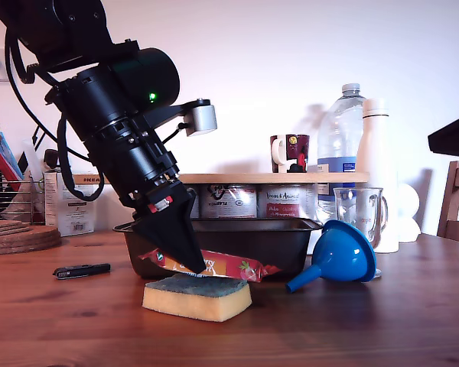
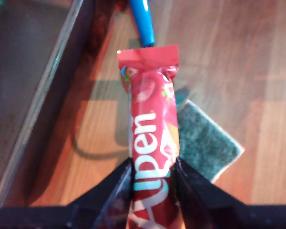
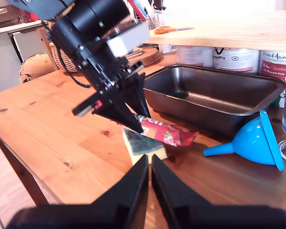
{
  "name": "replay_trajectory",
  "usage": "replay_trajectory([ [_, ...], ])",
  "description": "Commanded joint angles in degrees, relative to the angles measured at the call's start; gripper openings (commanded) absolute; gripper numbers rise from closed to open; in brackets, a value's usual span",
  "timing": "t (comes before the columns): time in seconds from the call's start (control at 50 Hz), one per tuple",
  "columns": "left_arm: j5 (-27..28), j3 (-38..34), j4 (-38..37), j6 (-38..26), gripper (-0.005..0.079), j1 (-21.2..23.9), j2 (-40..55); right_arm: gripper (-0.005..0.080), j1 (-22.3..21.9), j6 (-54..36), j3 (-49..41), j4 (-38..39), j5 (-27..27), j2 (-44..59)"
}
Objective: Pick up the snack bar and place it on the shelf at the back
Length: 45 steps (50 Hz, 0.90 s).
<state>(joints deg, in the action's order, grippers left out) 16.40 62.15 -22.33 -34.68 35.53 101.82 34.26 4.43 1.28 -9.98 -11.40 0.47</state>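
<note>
My first gripper (image 1: 185, 260) (image 2: 153, 176) is shut on the red-orange snack bar (image 1: 229, 267) (image 2: 152, 138) near one end. The bar sticks out toward the exterior view's right, just above the yellow sponge with green top (image 1: 197, 297) (image 3: 140, 143). Behind it, the light-wood shelf (image 1: 268, 177) (image 3: 238, 31) rests on cans. My second gripper (image 3: 149, 167) hovers over the table's near side, its fingers together with nothing between them, facing the bar (image 3: 164, 132) and the first gripper (image 3: 128, 121).
A dark baking tin (image 1: 260, 237) (image 3: 214, 95) stands behind the sponge, in front of the shelf. A blue funnel (image 1: 340, 252) and a glass mug (image 1: 361, 210) lie toward the exterior view's right. A mug (image 1: 291, 151) sits on the shelf near a water bottle (image 1: 340, 130). A small black object (image 1: 80, 270) lies at the exterior view's left.
</note>
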Motion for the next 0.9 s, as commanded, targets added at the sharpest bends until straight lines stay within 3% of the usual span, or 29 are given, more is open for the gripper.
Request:
replay_trajectory([
  [0.0, 0.50, 0.17, -0.20, 0.00, 0.0131, 0.24, -0.68, -0.0013, 0.22, -0.17, -0.83, 0.46, 0.04, -0.26],
  [0.56, 2.45, 0.22, -0.46, 0.24, 0.0086, 0.22, -3.72, -0.0013, 0.22, -0.17, -0.83, 0.46, 0.04, -0.26],
  [0.88, 7.89, 0.22, -1.27, 7.45, 0.0086, -0.63, -10.51, -0.0013, 0.22, -0.17, -0.83, 0.48, 0.04, -0.26],
])
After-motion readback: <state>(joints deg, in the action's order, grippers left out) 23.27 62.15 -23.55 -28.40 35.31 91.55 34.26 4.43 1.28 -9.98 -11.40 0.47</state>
